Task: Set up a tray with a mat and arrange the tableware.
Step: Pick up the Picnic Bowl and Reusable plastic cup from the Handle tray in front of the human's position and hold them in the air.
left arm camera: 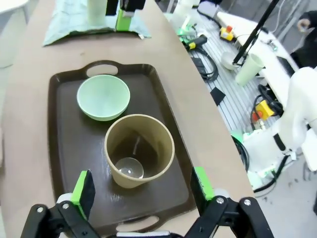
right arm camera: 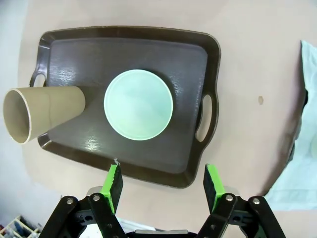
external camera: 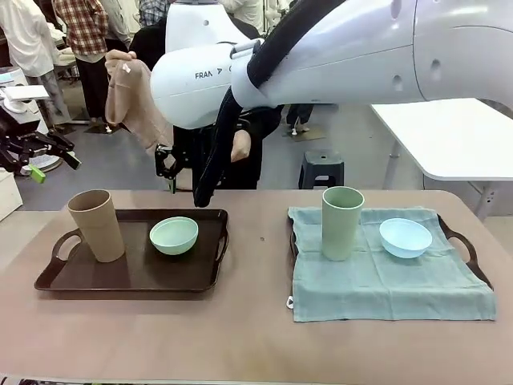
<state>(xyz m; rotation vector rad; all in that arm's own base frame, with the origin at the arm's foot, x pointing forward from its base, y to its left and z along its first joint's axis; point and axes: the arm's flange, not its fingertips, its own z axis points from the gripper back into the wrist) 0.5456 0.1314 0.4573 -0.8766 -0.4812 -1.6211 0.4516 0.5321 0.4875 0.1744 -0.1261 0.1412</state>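
Left end effector (left arm camera: 143,187) and right end effector (right arm camera: 162,184) hang spread; the right should straddle the mint bowl's (right arm camera: 138,104) rim squarely.

A grey floor (external camera: 357,148) stretches behind, holding a white table (external camera: 453,136) and black stool (external camera: 321,170).

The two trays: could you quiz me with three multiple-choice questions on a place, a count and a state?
1. What does the tall tan plastic tumbler stand on? A: bare dark brown plastic tray. B: green cloth mat. C: bare tabletop.
2. How many small round bowls are there? A: one. B: two. C: three.
3. The left pincer is: A: shut on the tumbler. B: shut on a bowl. C: open, empty.
Answers: 1 A, no cloth lies under it. 2 B, a mint green bowl, a light blue bowl. 3 C, its green pads stand wide apart.
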